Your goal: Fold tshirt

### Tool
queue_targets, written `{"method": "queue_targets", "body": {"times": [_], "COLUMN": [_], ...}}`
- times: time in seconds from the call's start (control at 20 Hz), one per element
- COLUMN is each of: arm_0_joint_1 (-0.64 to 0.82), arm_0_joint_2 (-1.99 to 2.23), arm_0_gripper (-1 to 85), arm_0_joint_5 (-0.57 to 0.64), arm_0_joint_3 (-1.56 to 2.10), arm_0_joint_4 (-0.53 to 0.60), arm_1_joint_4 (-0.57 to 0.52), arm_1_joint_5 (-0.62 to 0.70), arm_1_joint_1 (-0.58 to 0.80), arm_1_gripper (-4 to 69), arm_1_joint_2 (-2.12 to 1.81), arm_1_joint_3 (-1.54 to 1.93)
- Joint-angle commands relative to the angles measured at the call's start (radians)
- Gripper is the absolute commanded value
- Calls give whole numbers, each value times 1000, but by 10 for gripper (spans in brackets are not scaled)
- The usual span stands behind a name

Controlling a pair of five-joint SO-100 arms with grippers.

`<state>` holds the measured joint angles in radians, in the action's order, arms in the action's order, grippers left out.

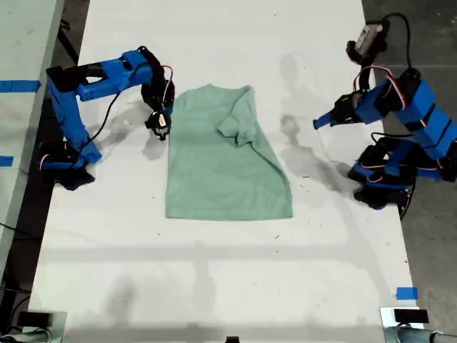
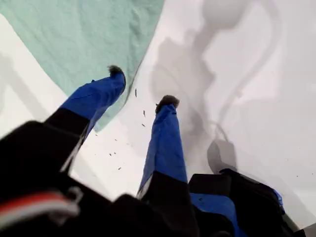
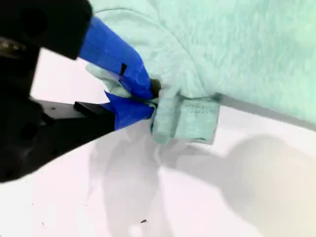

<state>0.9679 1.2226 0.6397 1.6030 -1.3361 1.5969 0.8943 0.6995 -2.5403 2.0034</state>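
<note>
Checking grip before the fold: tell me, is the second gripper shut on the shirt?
Yes: in the second wrist view my second gripper pinches a bunched edge of the tshirt.

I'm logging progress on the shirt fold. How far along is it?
One sleeve already lies folded in over the tshirt, on the exterior view's right. In hand: my second gripper pinches the other sleeve's edge; my first gripper hangs open, empty, off the cloth. Left: folding that sleeve in, then folding the body, which lies full length.

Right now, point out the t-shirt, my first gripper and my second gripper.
t-shirt (image 1: 221, 179): exterior view, middle of the flat body.
my first gripper (image 2: 143, 86): first wrist view, gap between the open fingertips.
my second gripper (image 3: 150, 94): second wrist view, tips pinching the sleeve.
</note>
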Motion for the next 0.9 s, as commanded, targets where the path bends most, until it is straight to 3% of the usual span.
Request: {"method": "queue_targets", "body": {"times": [0.0,0.2,0.5,0.75,0.8,0.85], "arm_0_joint_1": [34,48,-181,-253,-262,-276], "arm_0_joint_2": [161,330,-54,-241,-262,-276], "arm_0_gripper": [1,1,1,6,27,128], "arm_0_joint_5": [-3,-11,-49,-46,-38,-20], "arm_0_joint_3": [-37,-71,-630,-713,-713,-713], "arm_0_joint_4": [-57,-127,-187,-75,-58,-21], "arm_1_joint_4": [-28,-28,-32,-41,-48,-55], "arm_1_joint_5": [-8,-11,-25,-41,-44,-48], "arm_1_joint_1": [-5,-6,-3,-6,-6,-5], "arm_1_gripper": [181,181,183,183,184,184], "arm_1_joint_2": [-21,-18,-8,-5,0,0], "arm_1_joint_3": [-5,2,9,29,35,48]}}
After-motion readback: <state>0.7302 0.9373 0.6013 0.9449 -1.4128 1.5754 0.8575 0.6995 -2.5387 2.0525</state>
